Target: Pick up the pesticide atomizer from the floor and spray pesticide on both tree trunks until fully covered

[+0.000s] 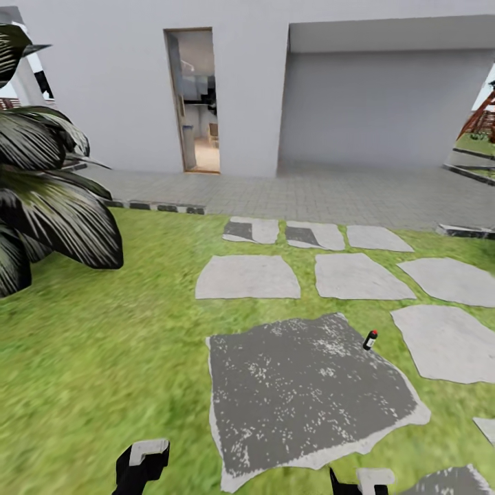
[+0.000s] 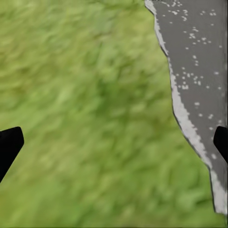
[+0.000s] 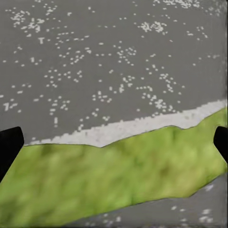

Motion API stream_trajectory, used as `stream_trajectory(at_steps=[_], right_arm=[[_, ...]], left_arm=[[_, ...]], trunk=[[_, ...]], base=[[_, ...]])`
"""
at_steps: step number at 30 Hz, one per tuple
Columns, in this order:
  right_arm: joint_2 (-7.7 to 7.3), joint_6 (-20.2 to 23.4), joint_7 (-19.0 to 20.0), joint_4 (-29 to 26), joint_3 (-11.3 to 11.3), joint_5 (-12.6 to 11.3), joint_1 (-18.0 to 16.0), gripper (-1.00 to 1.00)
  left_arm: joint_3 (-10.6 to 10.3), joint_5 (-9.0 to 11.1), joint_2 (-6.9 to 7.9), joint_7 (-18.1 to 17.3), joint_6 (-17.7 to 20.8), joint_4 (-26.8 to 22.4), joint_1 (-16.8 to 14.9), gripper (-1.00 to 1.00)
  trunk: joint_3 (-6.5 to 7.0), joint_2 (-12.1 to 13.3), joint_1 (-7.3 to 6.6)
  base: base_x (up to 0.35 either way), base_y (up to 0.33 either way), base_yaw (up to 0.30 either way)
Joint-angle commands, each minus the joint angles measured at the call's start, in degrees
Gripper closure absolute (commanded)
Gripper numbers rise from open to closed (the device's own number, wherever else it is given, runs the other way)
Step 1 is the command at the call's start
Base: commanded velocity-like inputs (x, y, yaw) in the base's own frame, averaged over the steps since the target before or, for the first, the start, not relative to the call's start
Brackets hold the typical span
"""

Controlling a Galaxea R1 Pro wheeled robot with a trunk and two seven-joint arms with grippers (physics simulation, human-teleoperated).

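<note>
Both of my claws are hanging low over the garden ground with nothing between their fingers. From my head camera I am seeing my left claw [image 1: 142, 459], black with a white tip, over the green grass floor [image 1: 96, 371], and my right claw [image 1: 364, 481] at the near edge of the large dark grey speckled stepping stone [image 1: 302, 392]. Through the left wrist camera my left claw [image 2: 114, 147] is showing its two black fingertips [image 2: 9, 145] far apart over grass, with the dark stone's pale edge [image 2: 190, 128] running beside it, so it is spread wide. My right claw [image 3: 114, 147] is likewise spread, its black fingertips [image 3: 9, 142] apart above a strip of grass between two grey stone surfaces.

The tiny black cylindrical pesticide atomizer [image 1: 370, 339] is standing tilted at the far right corner of that dark stone, well apart from both claws. Paler grey stepping stones [image 1: 247, 277] are leading toward the white house wall [image 1: 117, 89] with its open doorway [image 1: 196, 103]. A dark, jagged leaf mass [image 1: 48, 199] is filling my left side.
</note>
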Motion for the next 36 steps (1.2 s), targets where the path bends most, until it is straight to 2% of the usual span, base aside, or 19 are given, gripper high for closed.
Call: stream_trajectory(at_steps=[1, 36], right_arm=[[0.01, 0.0, 0.0, 0.0, 0.0, 0.0, 0.0, -1.00], [-0.03, 0.0, 0.0, 0.0, 0.0, 0.0, 0.0, -1.00]], left_arm=[[0.0, 0.0, 0.00, 0.0, 0.0, 0.0, 0.0, -1.00], [0.0, 0.2, 0.00, 0.0, 0.0, 0.0, 0.1, -1.00]], trunk=[[0.00, 0.0, 0.00], [0.00, 0.0, 0.00]], base=[[0.000, 0.002, -0.264], [0.000, 0.013, -0.264]])
